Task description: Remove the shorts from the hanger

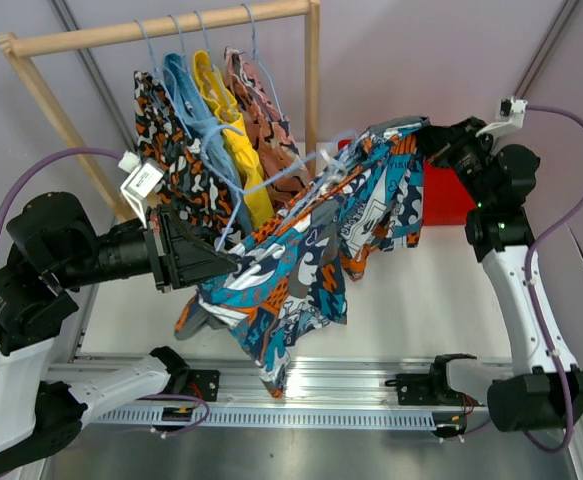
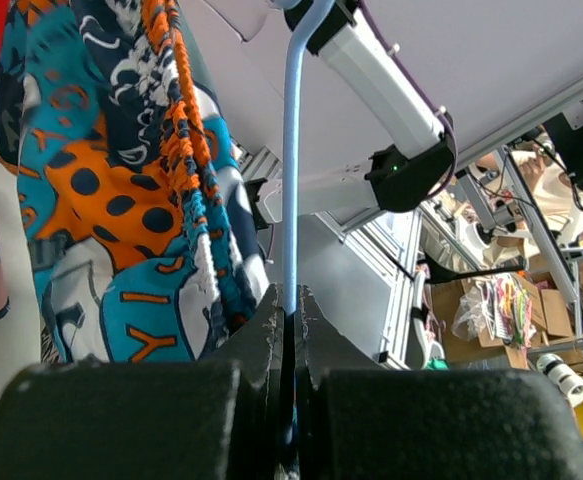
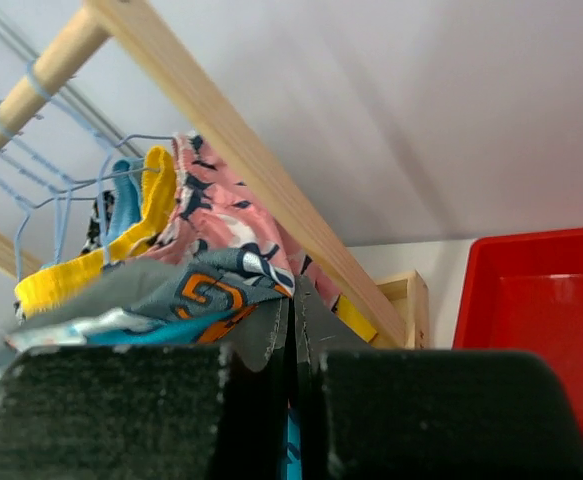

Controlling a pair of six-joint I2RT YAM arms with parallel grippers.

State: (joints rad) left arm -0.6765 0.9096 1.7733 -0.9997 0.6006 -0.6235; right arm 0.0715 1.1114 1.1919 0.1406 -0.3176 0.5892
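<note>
The blue-orange patterned shorts hang stretched between my two grippers, off the rack, on a light blue hanger. My left gripper is shut on the hanger's wire; in the left wrist view the wire runs up from the closed gripper, with the shorts to its left. My right gripper is shut on the shorts' upper edge, which shows in the right wrist view at the closed gripper. The blotched, light blue, yellow and pink shorts hang on the rack.
The wooden rack's rail crosses the back, with its right post beside the held shorts. A red bin sits behind the right gripper and also shows in the right wrist view. The arms' base rail runs along the near edge.
</note>
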